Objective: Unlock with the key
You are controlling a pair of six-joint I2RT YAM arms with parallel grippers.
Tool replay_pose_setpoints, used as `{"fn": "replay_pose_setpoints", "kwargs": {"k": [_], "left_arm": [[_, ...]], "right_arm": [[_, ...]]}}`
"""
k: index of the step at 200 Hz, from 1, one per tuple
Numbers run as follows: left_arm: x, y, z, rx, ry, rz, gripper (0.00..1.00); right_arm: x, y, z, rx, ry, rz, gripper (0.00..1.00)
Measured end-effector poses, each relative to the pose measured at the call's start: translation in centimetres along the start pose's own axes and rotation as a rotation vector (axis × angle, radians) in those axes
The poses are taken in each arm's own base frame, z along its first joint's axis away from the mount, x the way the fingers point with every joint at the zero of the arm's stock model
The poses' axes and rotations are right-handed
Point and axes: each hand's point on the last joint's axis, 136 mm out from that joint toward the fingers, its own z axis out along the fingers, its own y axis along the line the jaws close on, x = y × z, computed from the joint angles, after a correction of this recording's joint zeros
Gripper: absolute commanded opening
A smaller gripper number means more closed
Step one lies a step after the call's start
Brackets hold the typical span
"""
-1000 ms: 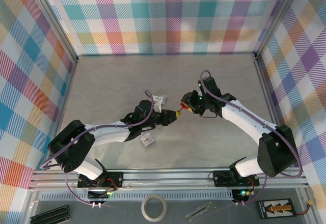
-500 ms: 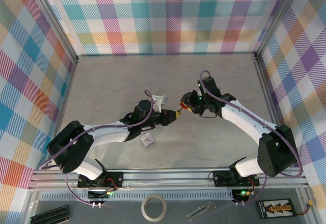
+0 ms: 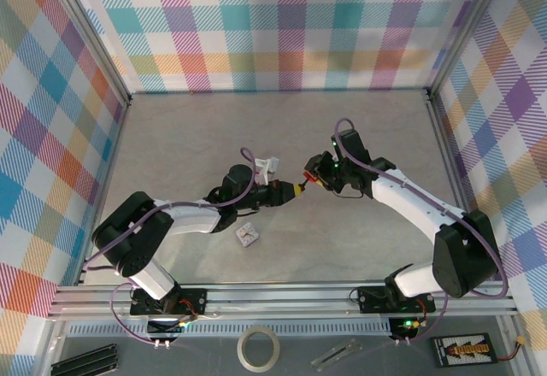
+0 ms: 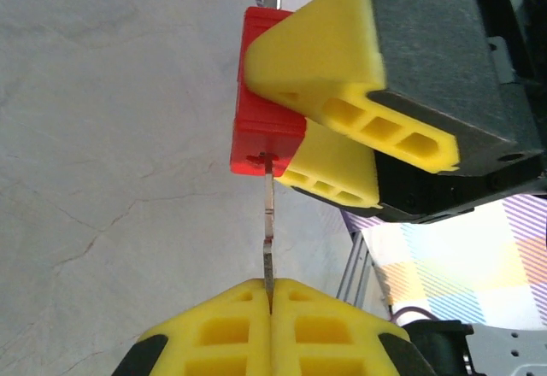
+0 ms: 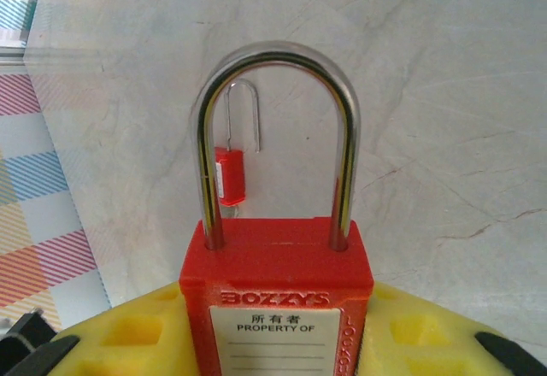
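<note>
Two yellow pads (image 4: 214, 329) of the left gripper (image 4: 270, 297) press flat together at the bottom centre of the left wrist frame. We see one key (image 4: 269, 222) nipped in the seam between them, a thin, flat, grey metal blade standing straight up. Its tip meets a small slot in the underside of one red padlock (image 4: 261, 120); how deep it sits we cannot tell.

The right gripper (image 5: 278, 342) clamps that padlock on both flanks. Its two yellow fingers (image 4: 342, 60) are wedge-shaped, pierced with rectangular hollows and backed by black shells. In the right wrist frame we count one polished steel shackle (image 5: 278, 60), a tall rounded arch seated in the blocky plastic body, and one white label (image 5: 278, 329) with printed lines. Through the arch, farther off, lies one smaller-looking red body with a thin wire loop (image 5: 232, 171).

From above, both grippers meet at mid-frame over one grey, crack-veined table (image 3: 188, 137). One small white piece (image 3: 247, 236) lies to their lower left, and three pastel checked walls (image 3: 282, 26) surround the table.
</note>
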Motion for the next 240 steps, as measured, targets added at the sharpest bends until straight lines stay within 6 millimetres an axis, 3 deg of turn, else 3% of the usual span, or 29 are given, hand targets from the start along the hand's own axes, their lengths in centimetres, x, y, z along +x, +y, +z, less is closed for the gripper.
{"fn": "replay_pose_setpoints", "kwargs": {"k": [141, 240], "left_arm": [[-0.8, -1.2, 0.2, 0.130, 0.002, -0.115, 0.00], [-0.8, -1.7, 0.0, 0.008, 0.063, 0.043, 0.00]], "right_arm": [[-0.6, 1.0, -1.2, -0.044, -0.047, -0.048, 0.22], [-0.5, 1.5, -1.0, -0.045, -0.041, -0.045, 0.22]]}}
